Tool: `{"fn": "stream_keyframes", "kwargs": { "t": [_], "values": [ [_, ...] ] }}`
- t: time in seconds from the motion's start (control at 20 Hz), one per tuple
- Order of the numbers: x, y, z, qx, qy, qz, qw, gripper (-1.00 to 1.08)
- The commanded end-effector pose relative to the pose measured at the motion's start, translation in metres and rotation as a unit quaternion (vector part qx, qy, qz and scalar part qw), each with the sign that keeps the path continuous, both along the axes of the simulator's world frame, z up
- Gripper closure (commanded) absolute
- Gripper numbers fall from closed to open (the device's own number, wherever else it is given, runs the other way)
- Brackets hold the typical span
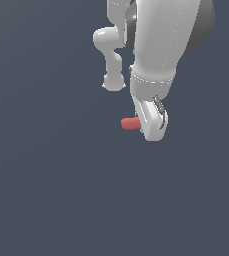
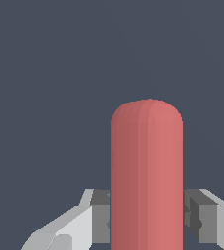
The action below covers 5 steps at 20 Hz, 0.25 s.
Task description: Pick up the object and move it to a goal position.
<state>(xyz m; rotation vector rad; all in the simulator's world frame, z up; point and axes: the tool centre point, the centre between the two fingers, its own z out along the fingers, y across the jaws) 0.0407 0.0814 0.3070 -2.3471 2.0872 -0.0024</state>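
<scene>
Rod (image 1: 130, 123) is sticking out of the hand (image 1: 145, 125) toward nine o'clock in the exterior view, only its red-pink rounded end showing past the white casing. In the wrist view the rod (image 2: 146, 176) is sitting between the two grey fingers (image 2: 100, 217), both pads pressing against its sides, so the hand (image 2: 146, 217) is clenching around it. Plain dark grey surface is spreading open on every side, no edges showing.
</scene>
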Motion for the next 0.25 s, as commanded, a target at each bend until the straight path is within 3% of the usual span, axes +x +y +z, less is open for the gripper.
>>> {"fn": "stream_keyframes", "kwargs": {
  "t": [0.0, 0.2],
  "values": [
    [-0.0002, 0.0034, 0.006, 0.0, 0.001, 0.0, 1.0, 1.08],
    [0.0007, 0.0046, 0.0071, 0.0, 0.001, 0.0, 1.0, 1.08]
  ]
}}
